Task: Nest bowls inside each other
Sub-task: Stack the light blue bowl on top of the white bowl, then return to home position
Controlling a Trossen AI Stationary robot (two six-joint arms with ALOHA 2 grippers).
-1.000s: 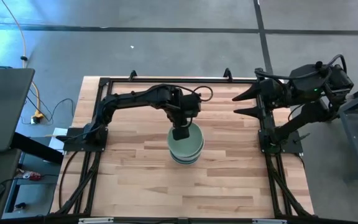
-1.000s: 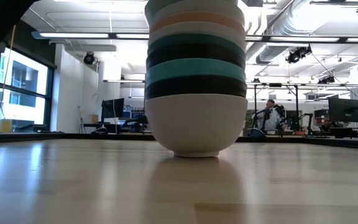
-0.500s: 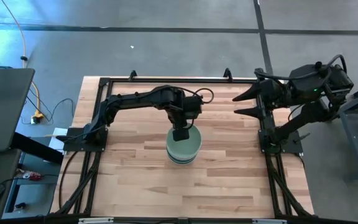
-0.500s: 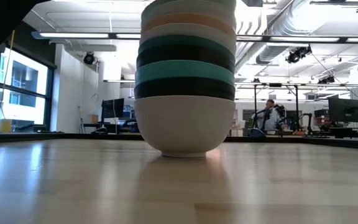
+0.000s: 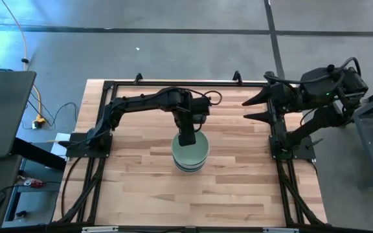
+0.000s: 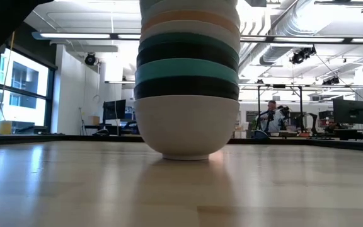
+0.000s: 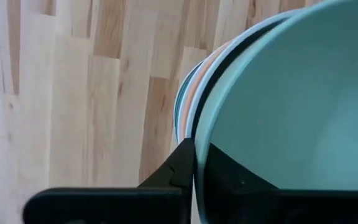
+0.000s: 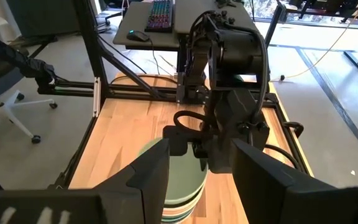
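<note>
Standing near the middle of the desk (image 5: 141, 181) is one stack of bowls (image 6: 186, 82), with nine rims countable in the low view: white at the bottom, black, teal, black, dark green, white, peach, white, mint. Above the stack, the left hand (image 7: 194, 163) pinches the top bowl's rim. Well right of it, the right hand (image 5: 251, 109) waits, fingers spread.

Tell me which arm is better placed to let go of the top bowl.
Left. Its hand grips the rim of the top bowl on the stack. The right hand waits open at the table's edge, apart from the stack.
</note>
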